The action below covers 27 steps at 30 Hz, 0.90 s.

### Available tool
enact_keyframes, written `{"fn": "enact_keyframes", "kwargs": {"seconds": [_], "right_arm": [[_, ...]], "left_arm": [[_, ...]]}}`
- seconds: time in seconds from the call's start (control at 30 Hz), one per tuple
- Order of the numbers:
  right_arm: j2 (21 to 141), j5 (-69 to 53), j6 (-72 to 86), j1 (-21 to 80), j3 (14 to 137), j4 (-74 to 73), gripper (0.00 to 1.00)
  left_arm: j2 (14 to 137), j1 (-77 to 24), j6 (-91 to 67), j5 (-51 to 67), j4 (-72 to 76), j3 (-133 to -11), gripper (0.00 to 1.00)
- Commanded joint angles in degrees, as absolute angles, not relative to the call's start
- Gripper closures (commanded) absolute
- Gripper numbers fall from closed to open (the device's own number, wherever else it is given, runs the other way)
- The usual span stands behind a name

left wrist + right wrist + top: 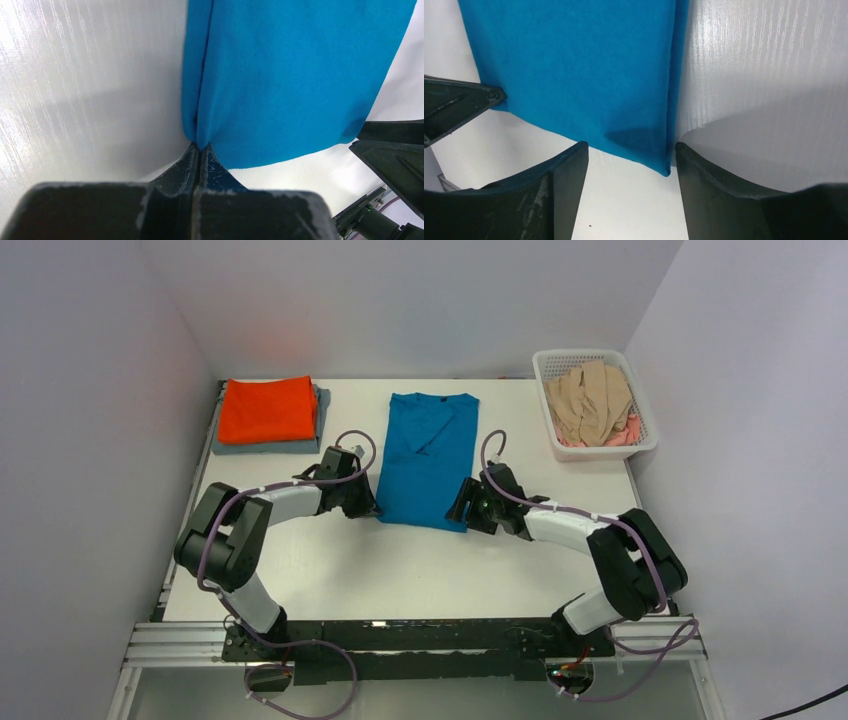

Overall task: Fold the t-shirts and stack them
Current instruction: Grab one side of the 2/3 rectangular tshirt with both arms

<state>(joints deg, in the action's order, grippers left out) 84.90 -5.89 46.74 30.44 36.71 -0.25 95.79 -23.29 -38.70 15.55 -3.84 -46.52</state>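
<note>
A teal-blue t-shirt, folded into a long strip, lies in the middle of the table. My left gripper is at its near left corner, shut on the pinched hem of the teal-blue t-shirt. My right gripper is at the near right corner, its jaws open on either side of the corner of the teal-blue t-shirt. A folded orange t-shirt lies on a folded grey t-shirt at the back left. Beige t-shirts and a pink t-shirt fill the basket.
The white lattice basket stands at the back right corner of the table. Grey walls enclose the table on three sides. Both arms reach in from the near edge, elbows out to the sides.
</note>
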Motion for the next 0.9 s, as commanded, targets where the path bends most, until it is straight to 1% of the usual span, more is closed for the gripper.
{"fn": "enact_keyframes", "kwargs": {"seconds": [0.0,0.07,0.2,0.33,0.37,0.5,0.6,0.87], "right_arm": [[87.93,-3.28,46.86,30.99,37.27,-2.99,0.37],[88.86,-3.67,46.70,31.30,37.71,-2.99,0.43],[89.74,-4.14,46.28,32.05,38.14,-3.60,0.44],[90.32,-4.22,46.08,32.36,38.51,-5.26,0.57],[90.00,-4.36,45.95,32.54,38.30,-5.78,0.58],[88.38,-3.24,45.69,33.28,37.39,-8.98,0.58],[87.09,-3.61,45.47,33.82,36.00,-9.95,0.55],[84.87,-3.63,45.80,36.01,34.22,-11.87,0.54]], "left_arm": [[96.16,-23.47,-38.04,13.98,-5.54,-45.09,1.00],[96.30,-23.47,-38.07,13.88,-5.54,-45.15,1.00],[96.74,-23.47,-38.14,14.23,-5.42,-45.35,1.00],[96.79,-23.47,-38.17,13.80,-6.06,-45.44,1.00],[96.46,-23.47,-38.18,13.53,-6.17,-45.24,1.00],[95.24,-23.47,-38.36,12.95,-6.55,-43.92,1.00],[94.22,-23.46,-38.64,12.82,-6.40,-42.16,1.00],[93.39,-23.55,-39.27,11.88,-5.54,-39.33,1.00]]}}
